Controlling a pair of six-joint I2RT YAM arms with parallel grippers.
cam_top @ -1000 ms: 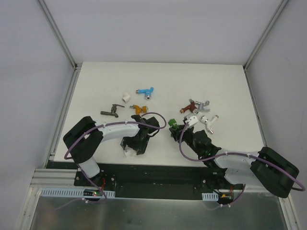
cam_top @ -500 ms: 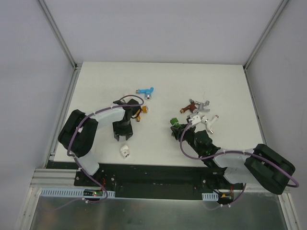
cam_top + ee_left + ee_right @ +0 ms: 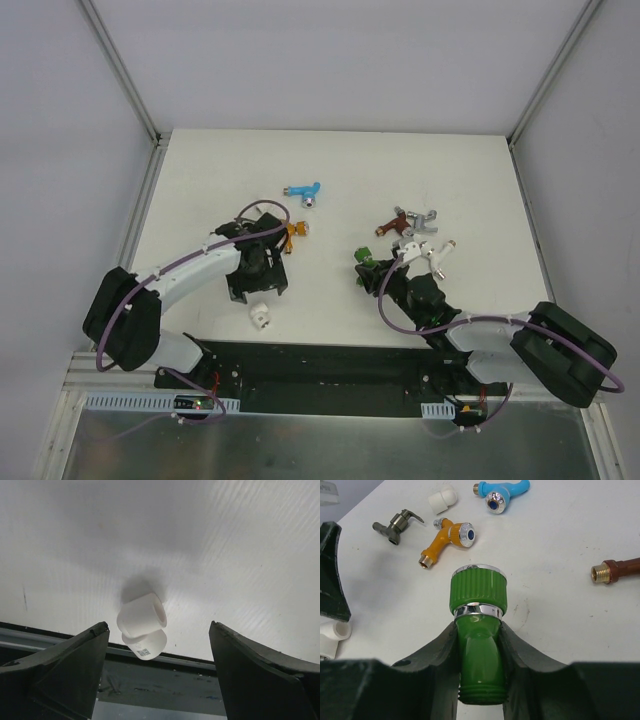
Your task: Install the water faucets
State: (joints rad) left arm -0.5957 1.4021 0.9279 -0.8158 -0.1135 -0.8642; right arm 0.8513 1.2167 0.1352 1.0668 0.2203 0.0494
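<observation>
1. The left gripper stands released, jaws spread to either side of the white pipe fitting and gripping nothing. The fitting lies tipped on its side at the near edge of the table. It is round and smooth, so I'd say an off-centre pinch could squirt it out or roll it off that edge.
2. To the right of the fitting, the right gripper is clenched on the green faucet, holding it by the body below the ribbed collar. That is a narrow, slick hold, and any twisting load while screwing in might turn the tap in the jaws.
3. Both arms work near the fitting, so bringing tap and fitting together risks the fingers knocking each other.
4. Just beyond the fitting, the left arm's purple cable loops close to the orange faucet. A swing could drag that tap.
5. Farther beyond the fitting lies the blue faucet. Nearer and to its right are the reddish-brown faucet, silver faucet and white faucet, bunched closely enough that one reach could scatter them.
</observation>
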